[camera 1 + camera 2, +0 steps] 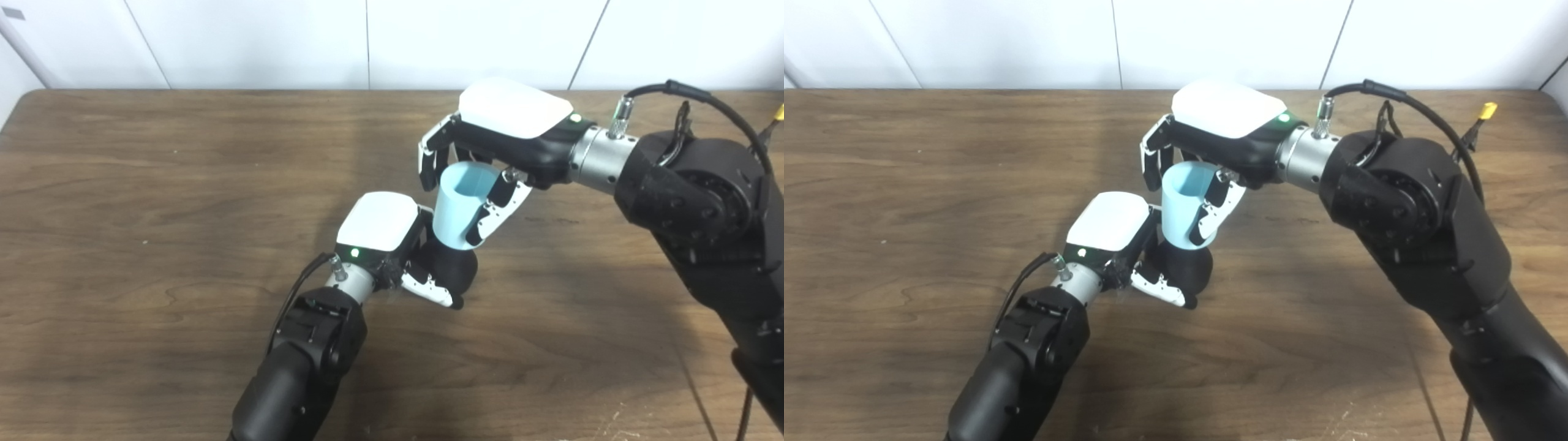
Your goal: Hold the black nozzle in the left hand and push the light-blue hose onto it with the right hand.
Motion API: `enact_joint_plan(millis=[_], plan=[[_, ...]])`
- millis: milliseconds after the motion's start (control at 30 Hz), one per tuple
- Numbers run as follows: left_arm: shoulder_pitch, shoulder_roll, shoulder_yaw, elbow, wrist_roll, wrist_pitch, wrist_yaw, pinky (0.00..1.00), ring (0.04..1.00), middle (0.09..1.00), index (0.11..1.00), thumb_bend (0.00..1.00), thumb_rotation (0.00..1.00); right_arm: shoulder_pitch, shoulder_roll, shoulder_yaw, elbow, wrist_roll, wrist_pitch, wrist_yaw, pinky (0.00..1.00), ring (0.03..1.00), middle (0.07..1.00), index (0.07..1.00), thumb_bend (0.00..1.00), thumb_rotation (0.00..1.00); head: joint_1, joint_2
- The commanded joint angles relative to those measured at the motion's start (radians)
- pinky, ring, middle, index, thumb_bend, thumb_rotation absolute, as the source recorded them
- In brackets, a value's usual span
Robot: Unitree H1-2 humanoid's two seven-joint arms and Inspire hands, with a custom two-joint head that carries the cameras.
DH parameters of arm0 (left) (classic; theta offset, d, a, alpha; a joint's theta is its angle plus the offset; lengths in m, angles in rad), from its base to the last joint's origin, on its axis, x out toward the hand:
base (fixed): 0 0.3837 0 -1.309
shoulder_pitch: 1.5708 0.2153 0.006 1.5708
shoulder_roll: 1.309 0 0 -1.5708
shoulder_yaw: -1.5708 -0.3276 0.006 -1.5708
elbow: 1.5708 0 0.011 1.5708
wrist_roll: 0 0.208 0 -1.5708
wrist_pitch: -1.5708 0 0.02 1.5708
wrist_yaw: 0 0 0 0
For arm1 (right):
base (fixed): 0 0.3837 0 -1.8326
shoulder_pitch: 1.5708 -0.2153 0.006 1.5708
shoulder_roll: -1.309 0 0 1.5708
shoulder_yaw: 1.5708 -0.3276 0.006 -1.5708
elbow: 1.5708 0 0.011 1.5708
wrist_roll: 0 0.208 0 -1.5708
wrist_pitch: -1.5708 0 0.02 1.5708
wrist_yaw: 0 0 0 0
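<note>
The left hand (pixel 392 245) wraps its fingers around the black nozzle (pixel 450 269), which stands on the wooden table (pixel 153 214). The right hand (pixel 490 159) clasps the light-blue hose (pixel 459 208) between fingers and thumb, the hose's lower end meeting the nozzle's top just beyond the left fingers. Joining looks begun; how deep it sits I cannot tell, so pushing down likely remains.

I think I am working in a lab: a brown wooden table (pixel 153 184) below, plain white wall panels (pixel 245 37) along the top.
</note>
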Motion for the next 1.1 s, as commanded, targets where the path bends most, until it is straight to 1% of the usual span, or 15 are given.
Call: enact_joint_plan(millis=[0, 133, 267, 433, 500, 633, 667, 700, 733, 767, 867, 933, 967, 1000, 1067], plan=[[0.007, -0.004, -0.004, -0.011, 0.002, 0.002, -0.025, 0.41, 0.512, 0.506, 0.476, 0.52, 0.0, -0.01, -0.008, -0.01, -0.012, -0.001, -0.025, -0.014, 0.28, 0.35, 0.495, 0.514, 0.51, 0.0, 0.001, 0.002], [0.008, -0.003, -0.004, -0.009, -0.001, -0.003, -0.017, 0.4, 0.508, 0.504, 0.477, 0.52, 0.0, -0.006, -0.005, -0.007, -0.006, -0.01, -0.027, -0.011, 0.27, 0.35, 0.49, 0.529, 0.51, 0.0, 0.0, 0.003], [0.009, -0.003, -0.002, -0.011, -0.007, -0.003, -0.017, 0.39, 0.496, 0.489, 0.483, 0.53, 0.0, 0.005, -0.002, -0.002, 0.005, -0.022, -0.02, -0.008, 0.28, 0.358, 0.499, 0.525, 0.51, 0.0, -0.002, 0.004], [0.011, -0.002, 0.001, -0.014, -0.013, -0.003, -0.018, 0.41, 0.513, 0.512, 0.473, 0.52, 0.0, 0.014, -0.002, 0.004, 0.013, -0.032, -0.037, -0.01, 0.27, 0.348, 0.478, 0.535, 0.51, 0.0, -0.003, 0.005], [0.011, -0.001, 0.002, -0.014, -0.012, -0.003, -0.018, 0.41, 0.515, 0.51, 0.474, 0.52, 0.0, 0.011, -0.004, 0.006, 0.006, -0.039, -0.037, -0.002, 0.28, 0.353, 0.473, 0.54, 0.51, 0.0, -0.002, 0.005], [0.011, 0.0, 0.001, -0.013, -0.011, -0.004, -0.02, 0.4, 0.509, 0.494, 0.481, 0.52, 0.0, 0.016, -0.005, 0.001, 0.008, -0.053, -0.095, -0.038, 0.31, 0.376, 0.489, 0.552, 0.51, 0.0, -0.002, 0.004], [0.01, 0.001, 0.001, -0.013, -0.012, -0.006, -0.02, 0.4, 0.508, 0.491, 0.482, 0.53, 0.0, 0.018, -0.004, -0.003, 0.011, -0.049, -0.106, -0.046, 0.37, 0.461, 0.552, 0.517, 0.52, 0.08, -0.002, 0.004], [0.01, 0.002, 0.0, -0.013, -0.012, -0.007, -0.019, 0.4, 0.507, 0.489, 0.483, 0.53, 0.0, 0.019, -0.002, -0.007, 0.014, -0.045, -0.114, -0.052, 0.4, 0.5, 0.579, 0.57, 0.71, 0.12, -0.002, 0.004], [0.01, 0.002, 0.0, -0.013, -0.012, -0.008, -0.02, 0.39, 0.505, 0.485, 0.484, 0.53, 0.0, 0.019, 0.0, -0.011, 0.014, -0.044, -0.117, -0.056, 0.43, 0.536, 0.601, 0.608, 0.81, 0.17, -0.002, 0.004], [0.01, 0.002, 0.0, -0.012, -0.012, -0.008, -0.019, 0.4, 0.505, 0.484, 0.485, 0.53, 0.0, 0.019, 0.003, -0.015, 0.013, -0.044, -0.119, -0.06, 0.49, 0.591, 0.636, 0.651, 0.86, 0.25, -0.002, 0.004], [0.01, 0.002, 0.002, -0.011, -0.016, -0.008, -0.022, 0.41, 0.514, 0.491, 0.482, 0.52, 0.0, 0.017, 0.009, -0.028, 0.003, -0.051, -0.128, -0.073, 0.63, 0.715, 0.716, 0.723, 0.85, 0.43, -0.002, 0.004], [0.009, 0.002, 0.002, -0.014, -0.02, -0.008, -0.027, 0.41, 0.516, 0.498, 0.479, 0.52, 0.0, 0.017, 0.013, -0.036, -0.004, -0.058, -0.139, -0.08, 0.69, 0.76, 0.748, 0.749, 0.84, 0.53, -0.003, 0.005], [0.009, 0.003, 0.003, -0.014, -0.02, -0.007, -0.028, 0.41, 0.516, 0.501, 0.478, 0.52, 0.0, 0.016, 0.015, -0.039, -0.006, -0.06, -0.141, -0.08, 0.72, 0.777, 0.764, 0.762, 0.84, 0.59, -0.003, 0.005], [0.009, 0.002, 0.002, -0.014, -0.018, -0.007, -0.028, 0.41, 0.516, 0.501, 0.478, 0.52, 0.0, 0.015, 0.017, -0.043, -0.009, -0.06, -0.14, -0.077, 0.73, 0.783, 0.77, 0.766, 0.84, 0.62, -0.004, 0.004], [0.009, 0.001, 0.001, -0.013, -0.011, -0.006, -0.029, 0.41, 0.509, 0.494, 0.481, 0.52, 0.0, 0.014, 0.02, -0.049, -0.015, -0.06, -0.138, -0.07, 0.74, 0.774, 0.766, 0.763, 0.8, 0.71, -0.003, 0.003]])
